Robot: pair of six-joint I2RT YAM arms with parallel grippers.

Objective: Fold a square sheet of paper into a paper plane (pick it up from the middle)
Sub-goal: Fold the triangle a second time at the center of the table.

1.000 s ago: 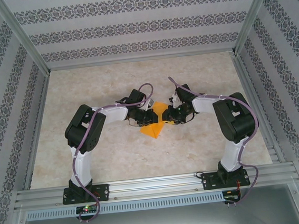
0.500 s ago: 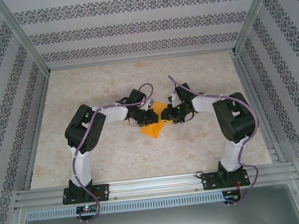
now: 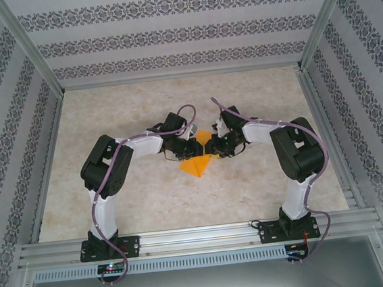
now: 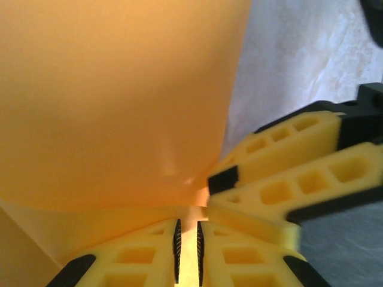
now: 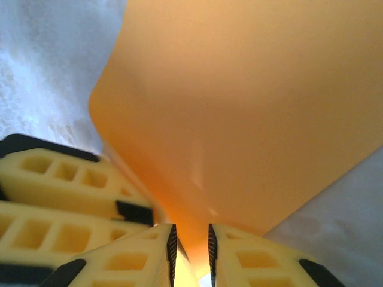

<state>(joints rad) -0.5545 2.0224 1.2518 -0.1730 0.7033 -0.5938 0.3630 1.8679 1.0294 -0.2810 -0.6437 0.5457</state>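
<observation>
Looking from above, I see the square sheet of paper point(image 3: 197, 164) at the middle of the counter point(image 3: 143, 202). The left pincer point(image 4: 187, 230) is narrow and slightly open at the orange paper; the right pincer point(image 5: 190, 233), also narrow, is slightly open at it just beside the left one.

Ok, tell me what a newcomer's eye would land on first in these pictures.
The bright orange-yellow sheet of paper stands out at the middle of the pale marbled table, between the two black-and-white arms. Up close, the left gripper and the right gripper are each slightly open at the paper, their yellow fingers close beside each other, and the sheet rises in a curve in front of both wrist cameras.
</observation>
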